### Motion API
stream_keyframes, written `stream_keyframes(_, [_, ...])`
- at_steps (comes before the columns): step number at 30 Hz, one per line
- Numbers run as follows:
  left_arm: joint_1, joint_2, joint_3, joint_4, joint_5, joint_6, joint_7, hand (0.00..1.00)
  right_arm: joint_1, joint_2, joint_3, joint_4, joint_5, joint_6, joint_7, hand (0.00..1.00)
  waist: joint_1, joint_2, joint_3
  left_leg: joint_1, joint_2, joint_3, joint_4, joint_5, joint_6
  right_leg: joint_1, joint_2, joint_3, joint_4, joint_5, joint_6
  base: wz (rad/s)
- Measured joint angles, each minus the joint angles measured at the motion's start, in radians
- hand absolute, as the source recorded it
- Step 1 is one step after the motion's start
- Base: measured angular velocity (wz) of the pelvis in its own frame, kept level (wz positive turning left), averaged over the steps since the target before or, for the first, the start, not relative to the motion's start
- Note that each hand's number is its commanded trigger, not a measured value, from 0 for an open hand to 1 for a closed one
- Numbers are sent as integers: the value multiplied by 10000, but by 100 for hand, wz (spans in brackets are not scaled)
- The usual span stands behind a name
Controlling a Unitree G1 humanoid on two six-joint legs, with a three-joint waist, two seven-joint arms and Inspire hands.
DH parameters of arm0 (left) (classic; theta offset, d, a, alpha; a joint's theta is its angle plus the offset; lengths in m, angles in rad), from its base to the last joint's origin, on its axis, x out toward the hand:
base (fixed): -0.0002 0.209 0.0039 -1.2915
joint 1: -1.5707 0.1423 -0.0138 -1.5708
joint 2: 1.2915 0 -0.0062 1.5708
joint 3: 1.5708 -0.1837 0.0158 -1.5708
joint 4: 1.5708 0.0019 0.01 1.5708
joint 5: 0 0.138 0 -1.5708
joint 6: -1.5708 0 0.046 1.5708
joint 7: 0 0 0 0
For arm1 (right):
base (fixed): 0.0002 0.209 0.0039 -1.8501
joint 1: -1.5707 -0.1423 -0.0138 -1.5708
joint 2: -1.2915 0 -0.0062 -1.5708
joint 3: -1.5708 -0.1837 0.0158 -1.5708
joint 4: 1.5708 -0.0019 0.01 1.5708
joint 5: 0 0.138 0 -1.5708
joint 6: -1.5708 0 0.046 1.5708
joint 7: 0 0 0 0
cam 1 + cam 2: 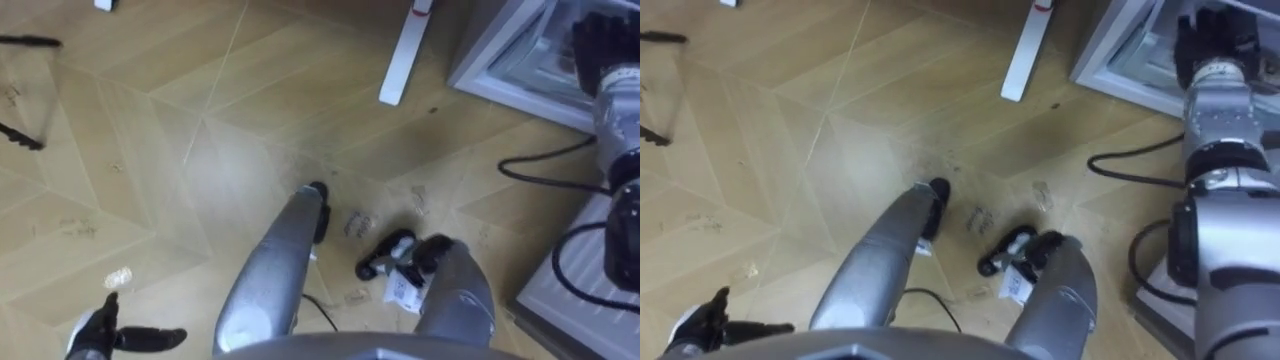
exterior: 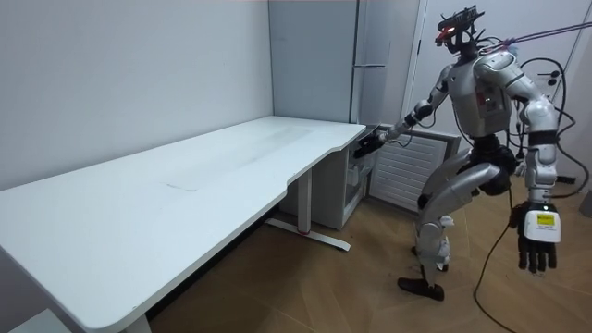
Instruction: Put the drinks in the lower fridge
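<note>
While the robot stands on the wooden floor [image 2: 305,287] off the tabletop's [image 2: 185,199] far corner, its right robot hand [image 1: 602,45] reaches to the lower fridge [image 2: 357,190] just below that corner; I cannot tell whether it grips. Its left robot hand [image 2: 539,237] hangs at its side, released and empty.

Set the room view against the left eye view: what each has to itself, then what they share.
Room view: the white desk's top and the tall grey cabinet behind it. Left eye view: scuff marks on the wood floor by the robot's feet. Both: the right hand reaching to the low fridge, the left hand hanging open, a white desk leg.
</note>
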Motion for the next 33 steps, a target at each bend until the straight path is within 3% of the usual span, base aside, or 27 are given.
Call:
stream_keyframes(8, [-36, 96, -19, -349, -757, -98, -31, 0, 1746, 0, 534, -748, -198, 146, 1035, 0, -302, -212, -83, 344, 390, 191, -167, -173, 116, 378, 670, 187, -898, 428, 188, -19])
stream_keyframes(10, [-19, 139, -21, -324, -786, -59, -47, 0, 2190, -1, 529, -769, -248, 199, 1150, 0, -370, -255, -114, 465, 454, 251, -201, -224, 150, 491, 725, 259, -1050, 509, 233, -26])
stream_keyframes(12, [-29, 156, -20, -331, -788, -1, -137, 0, 2684, 0, 527, -913, -316, 241, 1165, 0, -430, -307, -210, 551, 566, 429, -169, -319, 213, 498, 881, 433, -1136, 605, 273, -25])
stream_keyframes(23, [-46, 110, -219, -193, -1161, 420, -183, 0, 3916, 40, 539, -2051, -397, 300, 1464, 0, -610, 26, -411, 1044, 834, 1096, -267, -421, 321, 572, 1079, 1078, -1314, 917, 398, -18])
stream_keyframes(33, [14, -33, -765, -24, -1155, 454, -105, 0, 4124, 316, 542, -2085, -380, 290, 1561, 0, -681, 118, -408, 1160, 945, 1098, -600, -274, 246, 596, 1386, 1216, -1770, 1168, 379, -7])
